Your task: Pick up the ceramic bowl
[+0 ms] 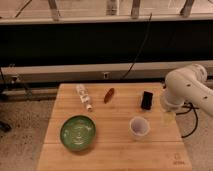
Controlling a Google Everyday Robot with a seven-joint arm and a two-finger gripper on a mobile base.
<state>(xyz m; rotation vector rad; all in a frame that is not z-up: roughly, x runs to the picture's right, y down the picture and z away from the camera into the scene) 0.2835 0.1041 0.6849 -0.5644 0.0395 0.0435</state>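
Observation:
The ceramic bowl (78,133) is a round, shallow, glossy green dish with a darker rim. It sits on the front left part of the wooden table (112,155). My white arm (185,84) reaches in from the right. The gripper (169,117) hangs over the table's right edge, far to the right of the bowl, open with nothing in it.
A small white cup (139,127) stands between the bowl and the gripper. Farther back lie a black object (147,100), a brown oblong item (109,95) and a clear bottle on its side (84,96). Cables (192,120) trail off the right side.

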